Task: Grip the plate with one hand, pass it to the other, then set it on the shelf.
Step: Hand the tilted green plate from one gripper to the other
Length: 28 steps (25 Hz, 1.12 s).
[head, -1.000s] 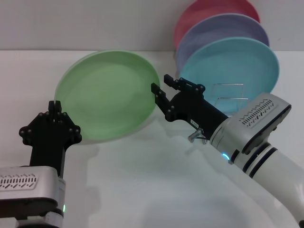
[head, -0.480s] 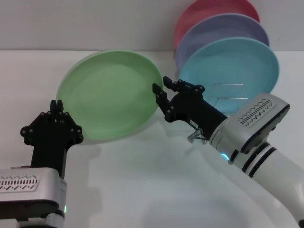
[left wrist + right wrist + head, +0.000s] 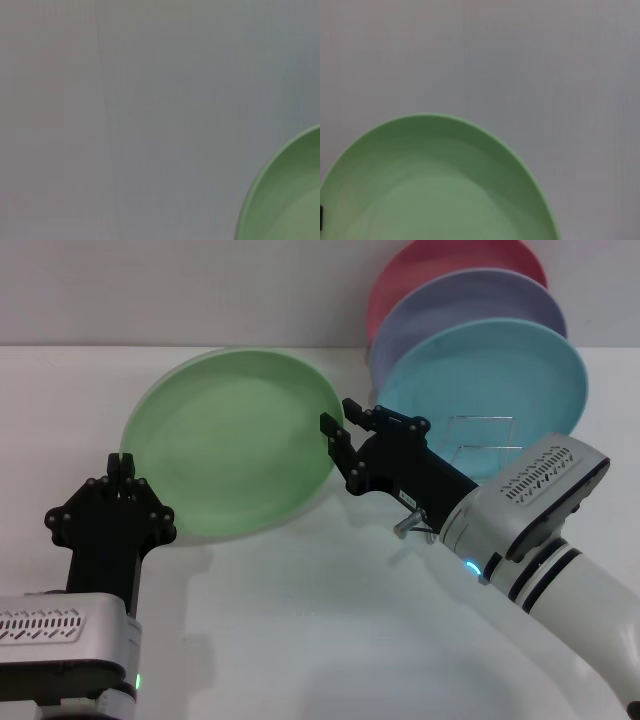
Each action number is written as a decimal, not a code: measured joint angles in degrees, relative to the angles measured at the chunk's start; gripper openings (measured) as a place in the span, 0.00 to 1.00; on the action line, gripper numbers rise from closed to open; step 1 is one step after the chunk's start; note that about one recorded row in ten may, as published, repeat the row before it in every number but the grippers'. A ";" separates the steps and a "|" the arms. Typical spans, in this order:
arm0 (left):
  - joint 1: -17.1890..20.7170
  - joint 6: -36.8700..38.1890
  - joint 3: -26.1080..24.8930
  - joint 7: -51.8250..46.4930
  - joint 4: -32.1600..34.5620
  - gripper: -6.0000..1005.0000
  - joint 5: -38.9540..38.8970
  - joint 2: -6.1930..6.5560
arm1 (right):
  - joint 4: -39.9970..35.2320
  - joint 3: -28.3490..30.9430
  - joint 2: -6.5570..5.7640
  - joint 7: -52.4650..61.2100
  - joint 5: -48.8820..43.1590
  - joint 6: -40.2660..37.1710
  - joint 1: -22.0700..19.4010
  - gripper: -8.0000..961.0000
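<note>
The left gripper (image 3: pixel 124 462) pinches the tilted green plate's (image 3: pixel 235 440) rim; the right gripper's (image 3: pixel 340 423) spread fingers straddle its opposite edge, contact unclear.

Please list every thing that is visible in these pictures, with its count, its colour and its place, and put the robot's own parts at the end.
green plate: 1, light green, tilted above the table, left of centre, between the two grippers.
blue plate: 1, light blue, upright at the back right, front of the row.
lavender plate: 1, lavender, behind the blue plate.
pink plate: 1, pink-red, rearmost.
wire rack: 1, silver, under the standing plates.
table: 1, white.
left gripper: 1, black, at the green plate's lower left rim.
right gripper: 1, black, open at its right rim.
</note>
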 joint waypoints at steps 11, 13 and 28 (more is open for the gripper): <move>-0.09 -0.12 0.00 0.15 -0.20 0.04 -0.38 0.00 | 0.14 0.03 0.00 -0.04 0.00 0.00 0.11 0.22; -0.09 -0.12 0.00 0.60 -0.22 0.04 -0.38 0.00 | 0.10 0.03 0.00 -0.05 0.00 0.00 0.11 0.22; -0.09 -0.21 -0.01 1.43 -0.23 0.04 -0.39 0.00 | -0.20 0.02 -0.09 -0.05 0.00 0.51 0.24 0.19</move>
